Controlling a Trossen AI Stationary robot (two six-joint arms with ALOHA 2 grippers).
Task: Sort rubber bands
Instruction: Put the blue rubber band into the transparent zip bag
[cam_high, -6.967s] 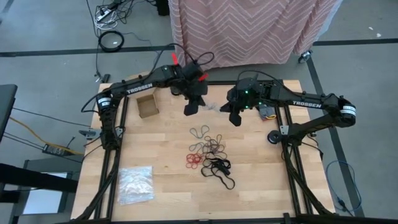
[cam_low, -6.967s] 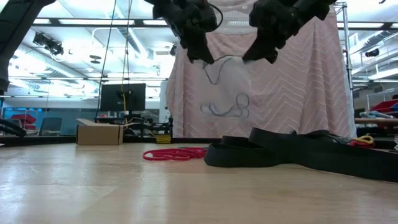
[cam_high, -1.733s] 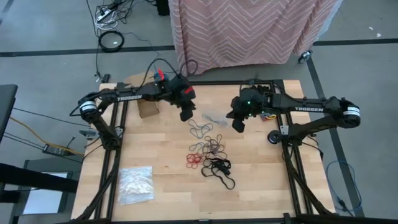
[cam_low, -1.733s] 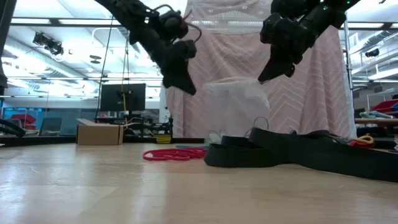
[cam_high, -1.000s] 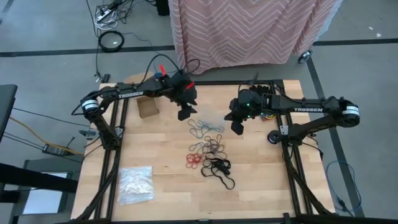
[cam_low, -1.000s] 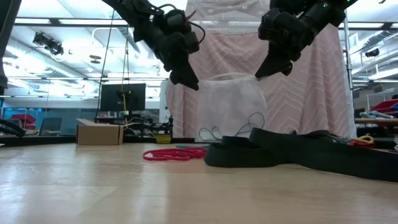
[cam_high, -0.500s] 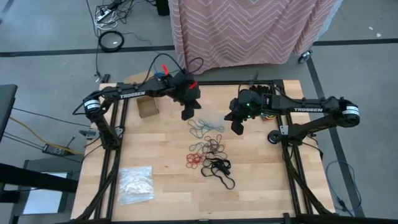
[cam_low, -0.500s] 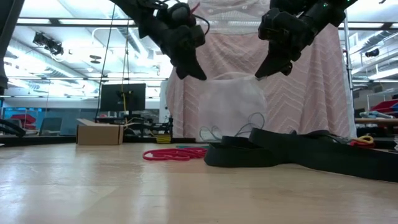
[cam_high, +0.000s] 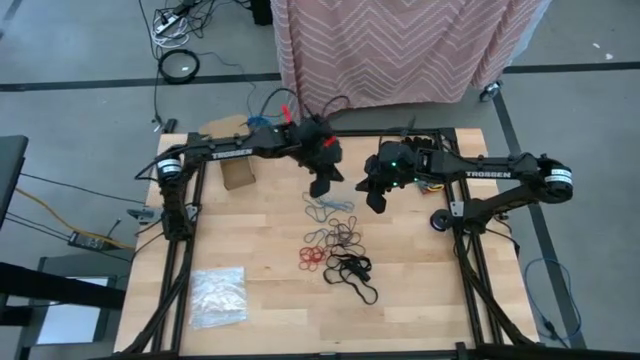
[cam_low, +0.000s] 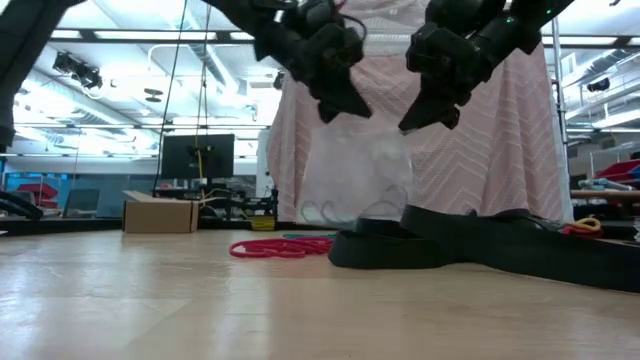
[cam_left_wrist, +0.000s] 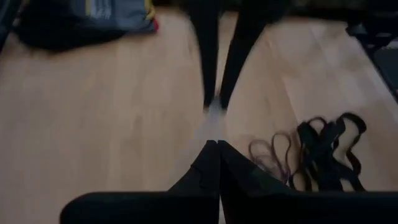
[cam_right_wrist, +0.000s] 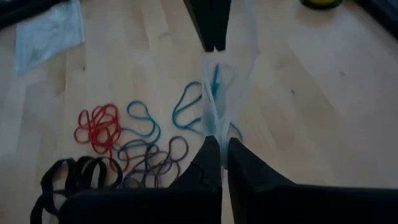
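Observation:
A clear plastic bag (cam_low: 356, 172) hangs between my two grippers above the table's far middle, with a blue rubber band (cam_right_wrist: 214, 77) inside it. My left gripper (cam_high: 320, 190) and my right gripper (cam_high: 372, 204) are both shut on the bag's top. Loose rubber bands lie on the table in front of them: blue (cam_high: 320, 208), tan-brown (cam_high: 341, 236), red (cam_high: 311, 257) and black (cam_high: 351, 272). They also show in the right wrist view: red (cam_right_wrist: 99, 127), blue (cam_right_wrist: 142, 118), black (cam_right_wrist: 73, 178). My left gripper pinches the bag's top edge (cam_left_wrist: 212, 127) between its two fingers, slanting down from the table's left. The bag hangs below the fingers. My right gripper pinches the opposite side of the bag's top edge (cam_right_wrist: 211, 126) between its two fingers, slanting down from the table's right. The bag hangs slack below; I cannot tell whether its bottom (cam_low: 330, 214) touches the table.
A small cardboard box (cam_high: 238, 172) stands at the far left. Another clear bag (cam_high: 218, 296) lies at the near left. A pink patterned cloth (cam_high: 400, 45) hangs beyond the far edge. Bare wood lies at the near right (cam_high: 420, 290).
My left gripper has gone toward the table's right edge, closer to my right gripper. The bag's top, spread wide between them before, is now narrower, and the bag hangs slacker and more folded. Both grippers stay shut on it.

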